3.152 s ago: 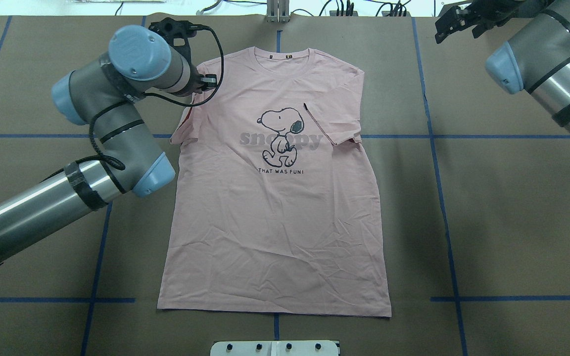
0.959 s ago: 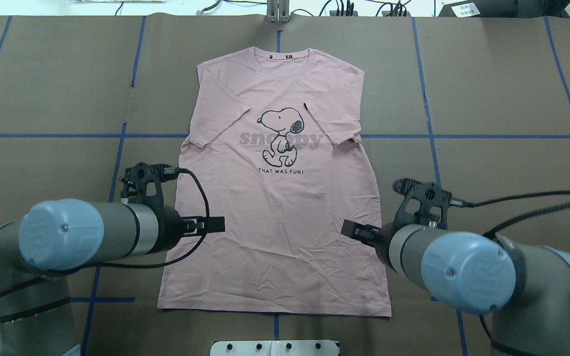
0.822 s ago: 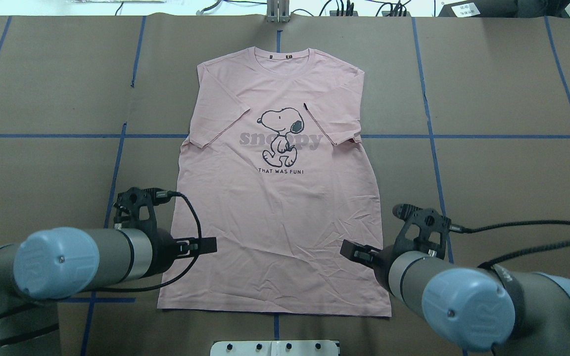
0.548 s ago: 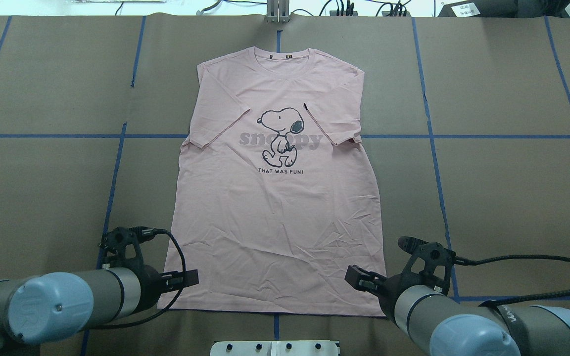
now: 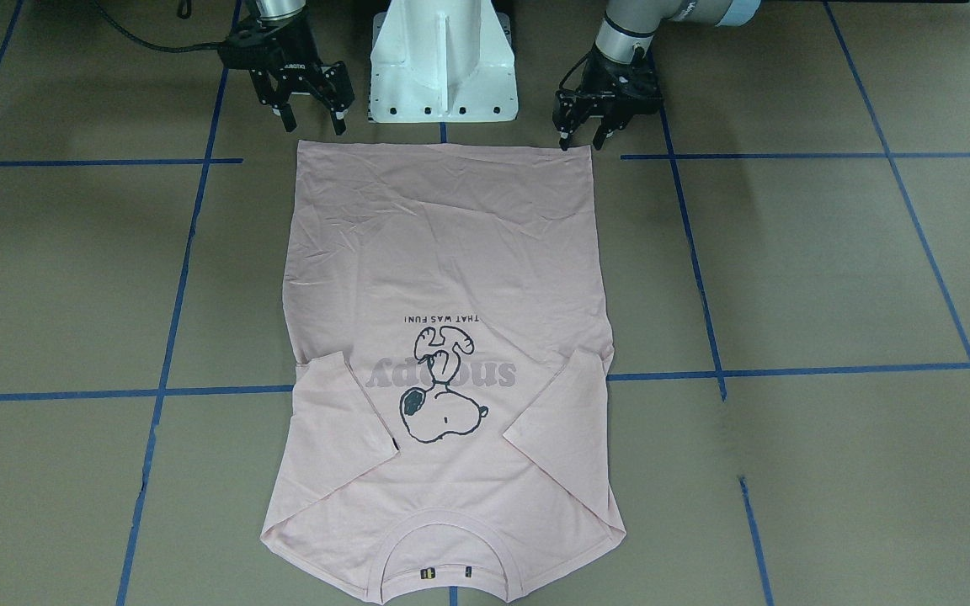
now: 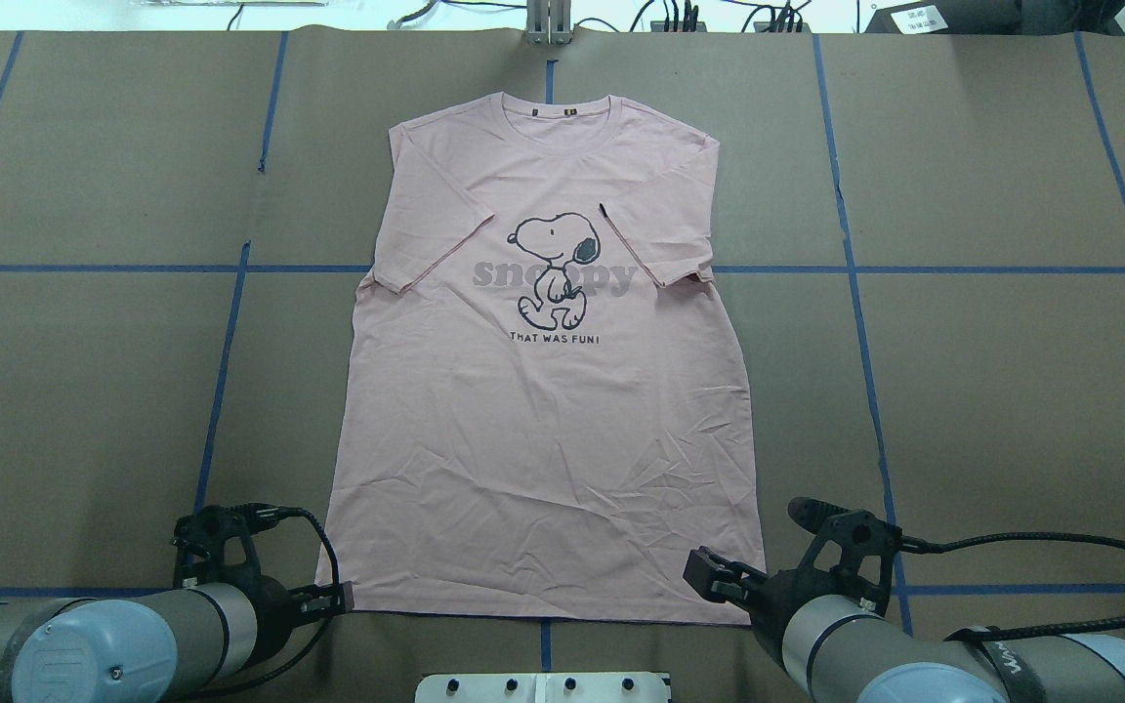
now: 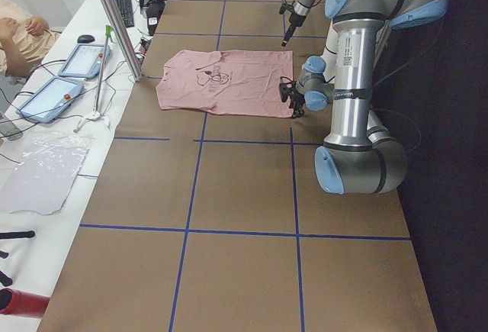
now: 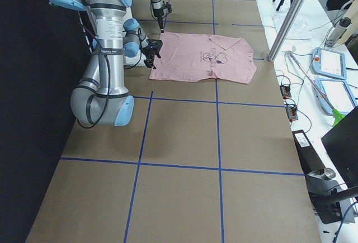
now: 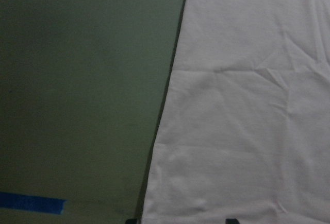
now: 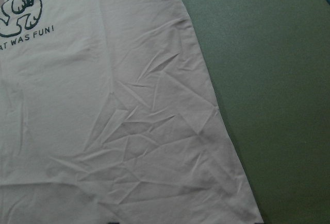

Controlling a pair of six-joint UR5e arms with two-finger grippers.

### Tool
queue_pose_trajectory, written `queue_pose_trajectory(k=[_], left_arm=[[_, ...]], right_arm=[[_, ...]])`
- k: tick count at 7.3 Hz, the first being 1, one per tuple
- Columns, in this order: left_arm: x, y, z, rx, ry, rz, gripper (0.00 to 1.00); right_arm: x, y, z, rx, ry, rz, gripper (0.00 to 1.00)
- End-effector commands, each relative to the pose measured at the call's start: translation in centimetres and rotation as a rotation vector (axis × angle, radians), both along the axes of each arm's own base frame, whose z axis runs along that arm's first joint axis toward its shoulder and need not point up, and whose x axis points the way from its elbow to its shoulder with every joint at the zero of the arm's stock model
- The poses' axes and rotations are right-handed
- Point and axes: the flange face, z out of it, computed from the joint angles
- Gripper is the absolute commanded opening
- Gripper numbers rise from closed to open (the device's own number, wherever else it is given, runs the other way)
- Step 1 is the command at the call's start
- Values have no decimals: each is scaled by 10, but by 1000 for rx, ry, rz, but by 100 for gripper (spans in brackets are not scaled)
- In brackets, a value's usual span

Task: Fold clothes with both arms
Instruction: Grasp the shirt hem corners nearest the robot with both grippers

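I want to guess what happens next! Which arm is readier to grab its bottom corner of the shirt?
Probably left: the left gripper hangs open right at the T-shirt hem corner. The right gripper is open too, but sits slightly inward of its corner.

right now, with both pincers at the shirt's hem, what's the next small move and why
Probably close the left pincer on its hem corner while the right waits. The left pincer and right pincer hang open at the hem corners of the pink T-shirt, which lies flat with its sleeves already folded in.
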Motion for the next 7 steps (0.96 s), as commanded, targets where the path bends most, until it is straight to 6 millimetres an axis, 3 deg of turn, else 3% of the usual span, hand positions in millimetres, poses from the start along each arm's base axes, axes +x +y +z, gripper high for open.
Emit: queue_pose_trajectory(k=[1,2,6,7], left_arm=[[0,1,4,-1,-9,1,43],[0,1,4,-2,-9,2,38],[5,5,8,-3,-18,12,37],[6,5,8,-4,-18,14,25]], right_arm=[[0,0,0,1,0,0,90],[0,0,0,1,0,0,90],[0,-1,0,3,0,4,90],[1,-1,1,5,2,6,90]])
